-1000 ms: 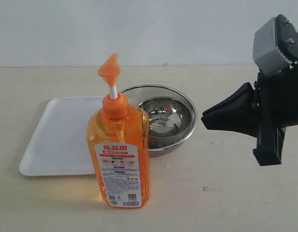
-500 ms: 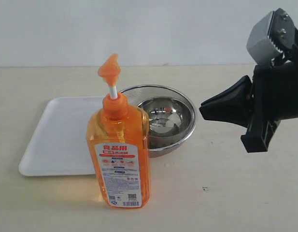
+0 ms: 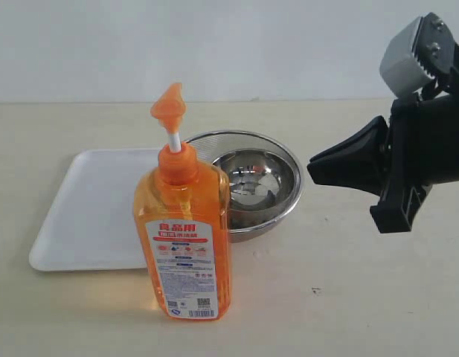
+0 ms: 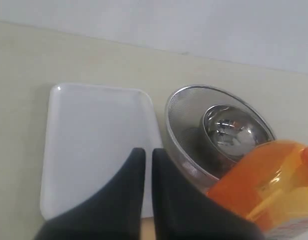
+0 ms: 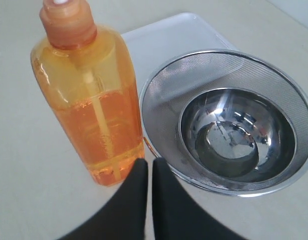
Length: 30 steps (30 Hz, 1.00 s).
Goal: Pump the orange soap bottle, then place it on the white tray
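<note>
Bottle first: the orange soap bottle (image 3: 183, 245) stands upright on the table (image 3: 348, 297), near the front edge of my exterior view, with its pump head raised on the white stem. It is not on the white tray (image 3: 80, 216), which lies flat behind it and to its left. The bottle overlaps the tray's right edge from this angle, and I cannot tell whether the two touch.

A steel mesh bowl (image 3: 244, 136) sits just behind the bottle and to its right, beside the tray, with a smaller shiny steel bowl (image 3: 262, 175) nested inside it.

My right gripper (image 3: 312, 169) hangs in the air on the right, well apart from the bottle, its tips pointing left toward the bowls. It is clenched on nothing — in its wrist view the two black fingers meet with only a thin seam between them, aimed at the gap between bottle and mesh bowl.

My left gripper (image 4: 145, 152) does not show in the exterior view. Its wrist camera looks down on the tray, and its fingers sit together the same way — clenched, holding nothing, the bottle's orange body close by.
</note>
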### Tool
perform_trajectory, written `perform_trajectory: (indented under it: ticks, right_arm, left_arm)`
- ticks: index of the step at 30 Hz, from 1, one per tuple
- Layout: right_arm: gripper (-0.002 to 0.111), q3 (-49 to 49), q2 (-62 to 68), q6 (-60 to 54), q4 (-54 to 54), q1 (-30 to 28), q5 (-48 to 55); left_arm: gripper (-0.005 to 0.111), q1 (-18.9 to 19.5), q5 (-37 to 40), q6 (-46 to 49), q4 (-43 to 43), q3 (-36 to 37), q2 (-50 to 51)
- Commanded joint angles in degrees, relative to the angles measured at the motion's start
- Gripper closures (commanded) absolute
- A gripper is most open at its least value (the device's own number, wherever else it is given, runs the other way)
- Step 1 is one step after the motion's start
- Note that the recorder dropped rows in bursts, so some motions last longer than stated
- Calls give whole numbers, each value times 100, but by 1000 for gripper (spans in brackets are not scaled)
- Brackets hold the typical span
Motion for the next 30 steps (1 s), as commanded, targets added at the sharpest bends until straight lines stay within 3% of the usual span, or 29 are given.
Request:
perform_trajectory:
  ticks: [1,9,18,24,27,30]
  right_arm:
    - [108,-51,-11,28,43,3,-23]
    - [108,-51,-11,28,43,3,-23]
    - [108,-51,-11,28,33,525,-405]
    - [108,-51,418,28,36,659,-735]
    - [108,-72,803,-47,145,659,-748]
    - [108,-141,1059,-274,398,659,-725]
  left_arm:
    - [102,-25,-44,-99,-59,-40,23]
    - [102,-25,117,639,-59,-40,47]
    - [102,-25,173,2516,-1329,-40,862]
    - [102,-25,279,4314,-3263,-40,1766]
    - [102,-25,311,6243,-4810,-53,2088]
    - [102,-25,419,7335,-5870,-53,2292]
